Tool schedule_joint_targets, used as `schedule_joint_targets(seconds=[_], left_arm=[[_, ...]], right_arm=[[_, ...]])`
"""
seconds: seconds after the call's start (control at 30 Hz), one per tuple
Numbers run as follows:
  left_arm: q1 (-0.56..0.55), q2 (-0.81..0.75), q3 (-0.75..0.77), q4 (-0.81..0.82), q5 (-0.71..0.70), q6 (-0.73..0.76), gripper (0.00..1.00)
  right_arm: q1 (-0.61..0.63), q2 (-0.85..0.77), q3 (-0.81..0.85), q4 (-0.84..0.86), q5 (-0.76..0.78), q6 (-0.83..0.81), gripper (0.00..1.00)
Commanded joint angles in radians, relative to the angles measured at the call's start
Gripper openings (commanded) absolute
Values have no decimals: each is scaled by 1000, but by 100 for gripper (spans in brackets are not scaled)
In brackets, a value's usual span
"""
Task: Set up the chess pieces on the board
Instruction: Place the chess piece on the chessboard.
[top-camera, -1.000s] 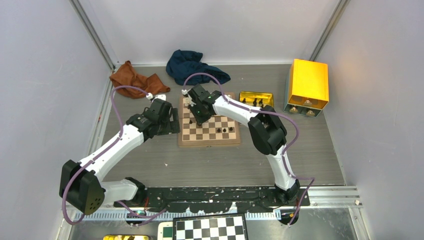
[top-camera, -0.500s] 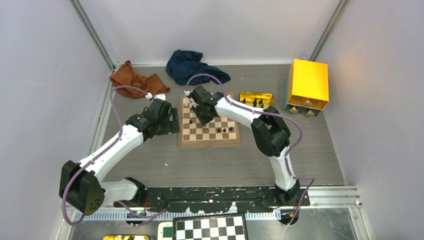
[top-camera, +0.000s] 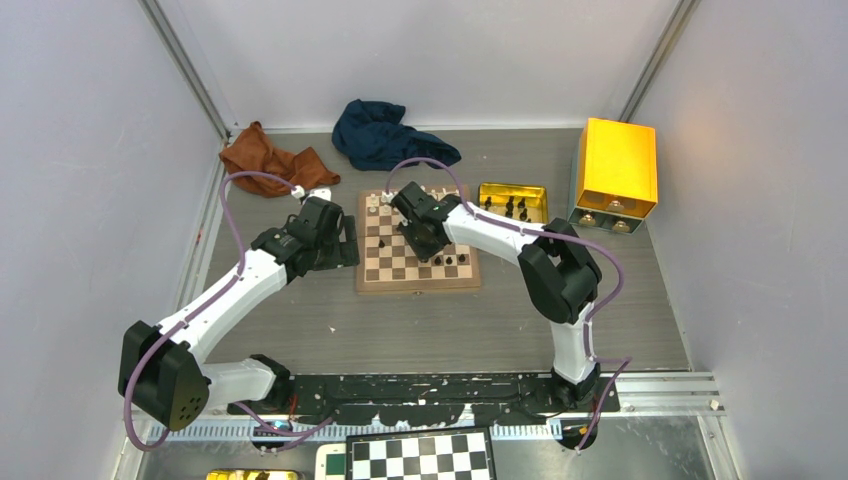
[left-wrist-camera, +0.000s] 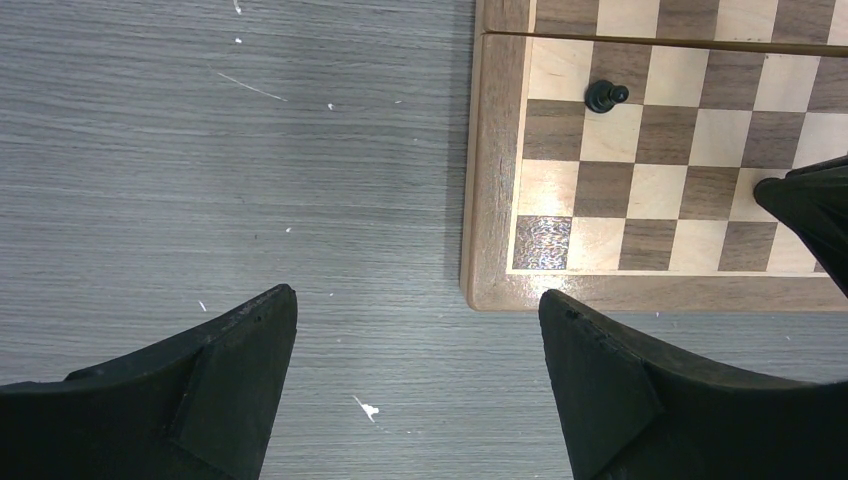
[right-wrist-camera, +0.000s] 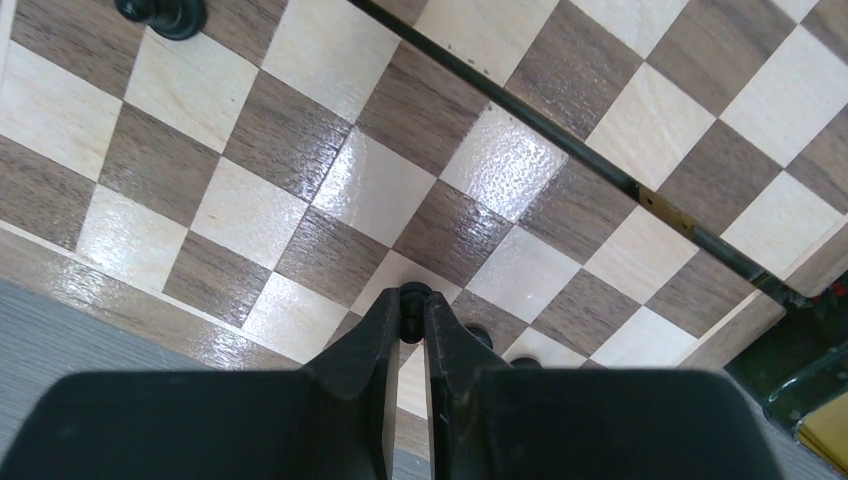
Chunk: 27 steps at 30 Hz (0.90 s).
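Note:
The wooden chessboard (top-camera: 372, 277) lies mid-table. My right gripper (right-wrist-camera: 413, 300) is shut on a tiny black chess piece (right-wrist-camera: 413, 296) and holds it over the board's near right squares (top-camera: 428, 248). Two more black pieces (right-wrist-camera: 478, 336) show just behind its fingers, and another black piece (right-wrist-camera: 160, 12) stands at the top left of that view. Black pieces (top-camera: 452, 260) stand on the board's right side, and cream pieces (top-camera: 372, 205) at its far left. My left gripper (left-wrist-camera: 418, 305) is open and empty over the table beside the board's corner (left-wrist-camera: 490, 290); one black pawn (left-wrist-camera: 605, 96) stands near that edge.
A shallow gold tin tray (top-camera: 537, 192) with several black pieces sits right of the board. A yellow box (top-camera: 615, 170) stands far right. A brown cloth (top-camera: 270, 158) and a blue cloth (top-camera: 385, 135) lie at the back. A black-and-white board (top-camera: 420, 455) lies below the arm bases.
My right gripper has moved from near the board's middle toward its near right, carrying the black piece. The left arm has not moved.

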Motion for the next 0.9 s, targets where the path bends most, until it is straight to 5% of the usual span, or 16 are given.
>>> schedule_joint_targets(seconds=[0.0,0.3,0.6,0.87], left_arm=[[5,-21,13,36,4,1,91],[5,-23,9,33,4,-1,91],[5,-20,8,34,8,-4,91],[5,-22,8,35,8,-5,91]], right_arm=[[7,-68,-18,43,15,19,5],[6,-65,-24,53,-1,24,7],[7,-77,-34,55,-3,30,31],[6,-86,-1,41,-6,27,37]])
